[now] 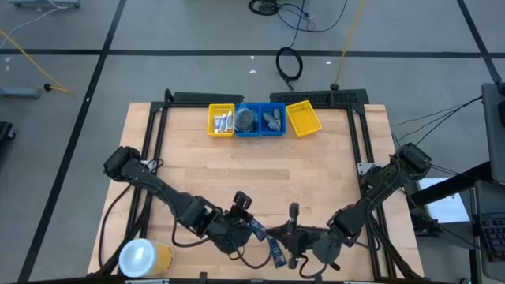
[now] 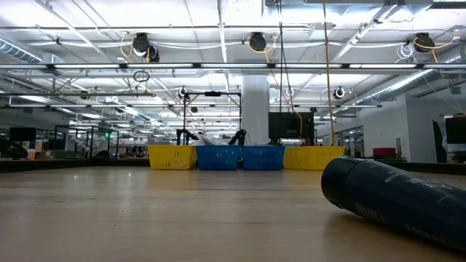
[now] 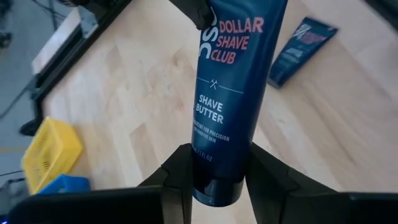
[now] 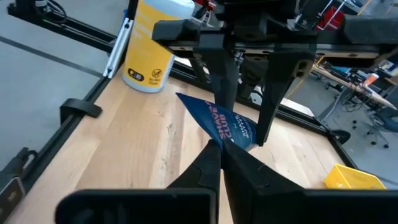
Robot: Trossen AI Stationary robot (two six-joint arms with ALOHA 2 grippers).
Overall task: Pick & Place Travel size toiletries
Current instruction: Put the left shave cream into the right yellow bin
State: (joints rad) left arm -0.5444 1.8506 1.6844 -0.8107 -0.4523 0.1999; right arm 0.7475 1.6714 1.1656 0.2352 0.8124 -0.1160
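Observation:
A navy tube printed "Shave Butter" (image 3: 227,93) hangs in the air between both grippers over the table's near edge; it also shows as the tube (image 1: 259,230) from above. My left gripper (image 3: 217,180) is shut on its cap end. My right gripper (image 4: 221,152) is shut on its flat end. A second navy tube (image 1: 277,254) lies flat on the wood just beside them, seen again as the second tube (image 3: 301,40). In the low view a dark oblong item (image 2: 397,198) lies on its side. My left gripper pinches the tube between its two fingers at the cap end (image 3: 217,186), with the fingers lying across the tube. The tube runs straight out from the fingers, lifted clear of the table. My right gripper pinches the flat crimped end (image 4: 214,127) between its shut fingertips (image 4: 208,163), coming level from the table's right. The tube hangs clear of the wood, between the left gripper's fingers beyond.
Along the far edge stands a row of trays: yellow (image 1: 221,120), blue (image 1: 247,120), blue (image 1: 273,120) and yellow (image 1: 304,118). A large white-topped yellow container (image 1: 146,256) stands at the near left corner. Bare wood lies between the trays and the grippers.

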